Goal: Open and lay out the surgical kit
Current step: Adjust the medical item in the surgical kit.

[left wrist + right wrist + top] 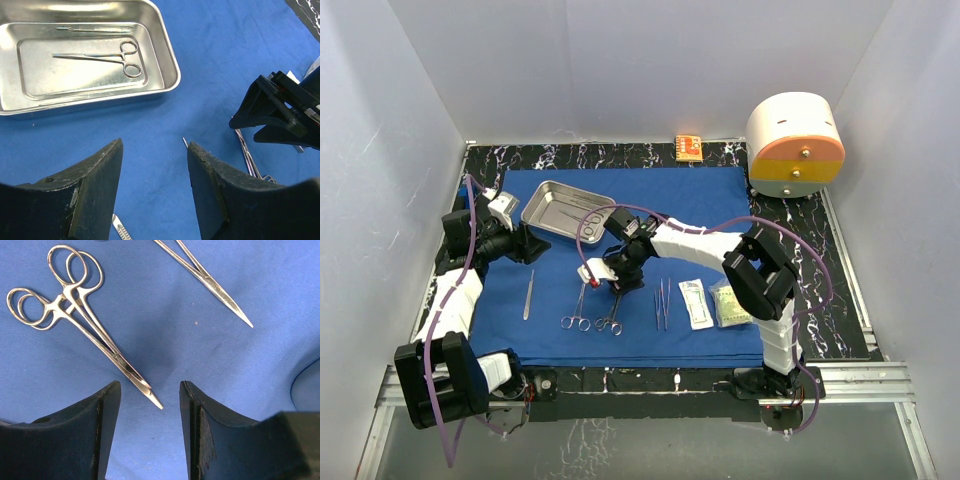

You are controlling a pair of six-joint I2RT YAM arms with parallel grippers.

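Firstly, counter (840,290): black with white marbling, carrying everything listed below.

Blue cloth (720,220): spread flat over most of the counter, fully opened.

Left arm (455,300): reaches in from the left edge of the cloth. Left fingers (107,170): apart at about half spread, holding nothing and touching nothing, bare cloth showing in the gap, just short of the tray's near rim.

Right arm (700,242): stretched across the middle of the cloth toward the left. Right fingers (107,410): apart at about half spread and empty. The tip of the ring-handled forceps (85,315) shows in the gap and touches neither finger.

Small cream-and-orange drawer cabinet: upright at the far right corner, off the cloth.

Steel tray (548,200): rectangular, shiny, on the far left part of the cloth. It holds one pair of ring-handled forceps (107,56) and one slim straight instrument (95,30) beyond it.

Sealed packets: one white (696,303) and one yellowish (730,305), side by side on the near right of the cloth.

Laid-out forceps (578,312): two pairs, side by side near the cloth's middle, rings toward the near edge.

Tweezers (662,303): between the forceps and the packets.

Slim handle (529,295): lying alone near the left edge of the cloth.

Small orange box (689,148): at the far edge of the counter, off the cloth.
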